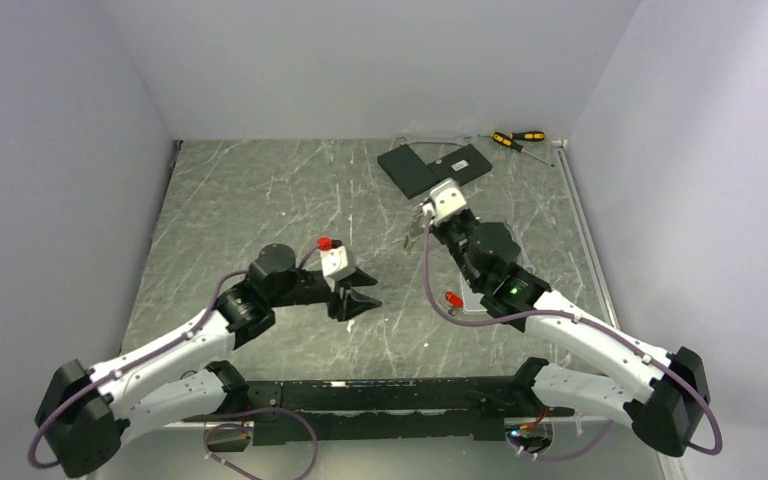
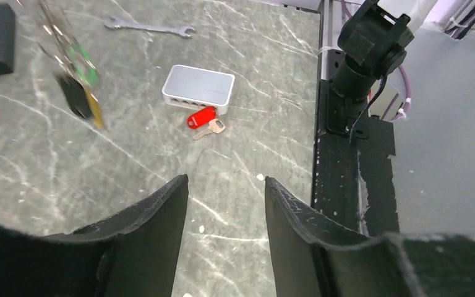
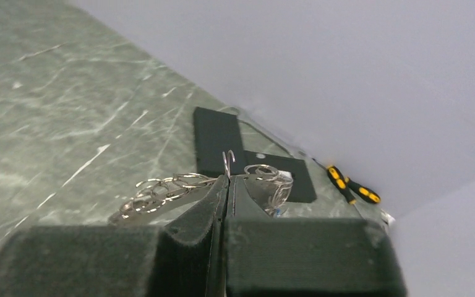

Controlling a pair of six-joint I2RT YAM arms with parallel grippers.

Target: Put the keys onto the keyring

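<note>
Fingers of the right gripper (image 3: 227, 183) clamped the keyring (image 3: 173, 184) aloft, well apart from the grey switch box (image 2: 198, 86), presumably for threading, while the left gripper (image 2: 226, 180), jaws apart, faced the red key (image 2: 201, 117) just beside that box.

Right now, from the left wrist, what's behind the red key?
Behind the red key sits a small white box, a wrench farther back. The box covers the table beneath it.

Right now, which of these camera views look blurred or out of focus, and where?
Left wrist view: the dangling key bunch is smeared by motion blur, while the red key is sharp. Right wrist view: the right gripper, shut on the ring chain, fills the foreground dark and soft. Top view: evenly lit and crisp.
</note>
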